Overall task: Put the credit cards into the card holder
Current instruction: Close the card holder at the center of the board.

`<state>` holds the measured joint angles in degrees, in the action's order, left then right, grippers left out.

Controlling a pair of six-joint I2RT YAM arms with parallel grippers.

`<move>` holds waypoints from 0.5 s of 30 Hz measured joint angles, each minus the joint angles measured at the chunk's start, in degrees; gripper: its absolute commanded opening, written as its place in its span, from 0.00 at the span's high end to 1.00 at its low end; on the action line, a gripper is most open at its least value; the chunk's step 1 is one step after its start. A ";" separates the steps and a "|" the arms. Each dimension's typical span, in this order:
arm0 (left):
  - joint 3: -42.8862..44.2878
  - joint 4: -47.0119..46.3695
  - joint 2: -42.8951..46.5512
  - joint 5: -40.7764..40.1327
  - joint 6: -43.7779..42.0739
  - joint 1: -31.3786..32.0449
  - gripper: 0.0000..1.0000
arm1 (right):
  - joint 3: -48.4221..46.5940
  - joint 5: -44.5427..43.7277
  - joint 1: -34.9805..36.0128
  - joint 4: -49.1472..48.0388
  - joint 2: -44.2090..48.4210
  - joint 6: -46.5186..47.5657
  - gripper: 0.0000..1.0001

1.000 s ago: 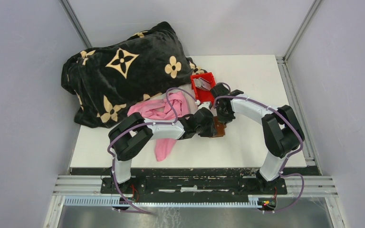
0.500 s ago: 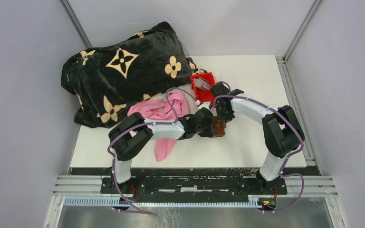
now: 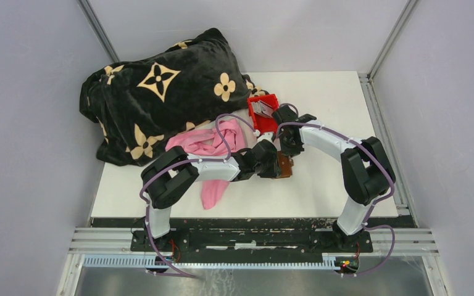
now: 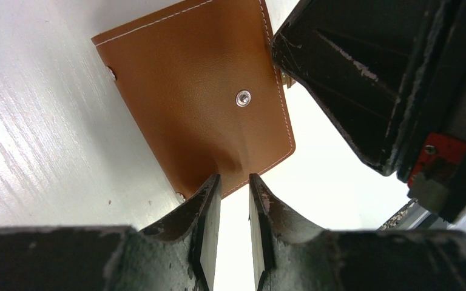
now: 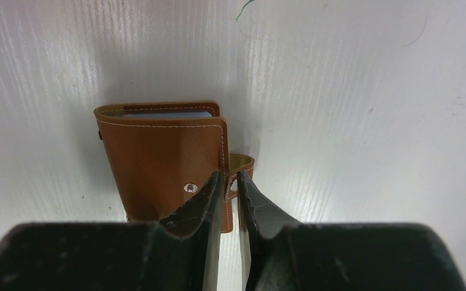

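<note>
The brown card holder (image 3: 285, 166) lies closed on the white table between both grippers. In the left wrist view its cover (image 4: 200, 103) shows a snap stud, and my left gripper (image 4: 233, 182) stands part open at its near edge. My right gripper (image 5: 230, 182) is closed narrowly on the strap tab (image 5: 243, 163) at the holder's (image 5: 158, 151) right edge. A pale blue-grey edge (image 5: 164, 114) shows inside the holder's far end; I cannot tell if it is a card. A grey credit card (image 3: 260, 110) lies in the red bin.
The red plastic bin (image 3: 270, 100) stands just behind the right gripper. A pink cloth (image 3: 213, 148) lies under the left arm. A black blanket with tan flowers (image 3: 160, 92) fills the back left. The right arm's body (image 4: 388, 91) looms close in the left wrist view.
The right wrist has shifted very slightly toward the back left. The card holder and the left arm have stayed put.
</note>
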<state>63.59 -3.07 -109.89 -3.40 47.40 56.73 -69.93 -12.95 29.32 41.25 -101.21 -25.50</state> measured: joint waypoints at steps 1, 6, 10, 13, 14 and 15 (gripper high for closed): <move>0.00 -0.02 0.00 0.00 0.00 0.00 0.68 | 0.00 0.00 0.07 0.00 0.00 0.00 0.78; 0.00 -0.02 0.00 0.02 0.02 0.00 0.68 | 0.00 0.00 0.55 0.02 0.00 -0.02 0.75; 0.00 -0.02 0.00 0.02 0.00 0.00 0.68 | 0.00 0.00 0.96 0.15 0.00 -0.02 0.74; 0.00 -0.02 0.00 0.02 0.02 0.00 0.68 | 0.07 0.00 1.03 0.22 0.00 -0.04 0.74; 0.00 -0.02 0.00 0.02 0.02 0.00 0.68 | 0.13 -0.02 1.05 0.22 0.00 -0.07 0.74; 0.00 -0.02 0.00 0.02 0.02 -0.02 0.68 | 0.22 -0.02 1.05 0.20 0.00 -0.07 0.75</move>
<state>63.59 -3.09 -109.89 -3.38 47.42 56.71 -69.71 -12.97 30.37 41.45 -101.21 -25.56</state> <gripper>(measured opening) 0.317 0.257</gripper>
